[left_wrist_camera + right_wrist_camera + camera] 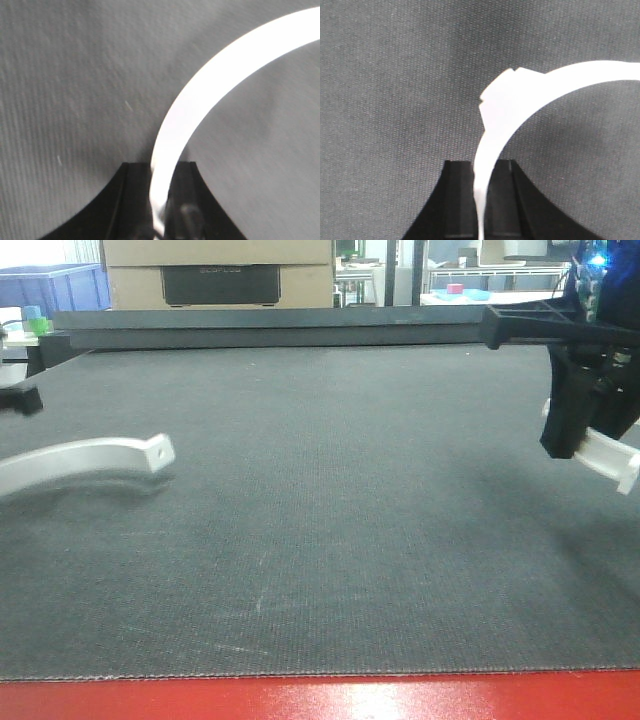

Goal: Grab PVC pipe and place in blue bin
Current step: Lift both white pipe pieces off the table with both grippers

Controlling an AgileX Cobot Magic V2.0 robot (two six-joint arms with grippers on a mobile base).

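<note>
So both arms have something in hand here. The left gripper has its jaws clamped together on the thin end of the left PVC piece, a flat white curved strip. It comes up out of the jaws and sweeps off to the upper right in the left wrist view, with nothing but grey mat behind it. It's the same deal on the other side. The right gripper has its jaws pinched tight on the right PVC piece, which arcs up and right and has a small stepped notch on its outer edge near the bend. In the front view the right gripper shows up, over at the far right edge of the surface, with the white piece poking out below and to the right of the black fingers. The left piece comes in from the left edge of that view, low over the mat, with a small hole in its free end and a shadow under it. I honestly can't tell if it's touching the mat. The blue bin is way at the back left, behind the dark rail, well apart from both pieces. There's a cardboard box next to it.
</note>
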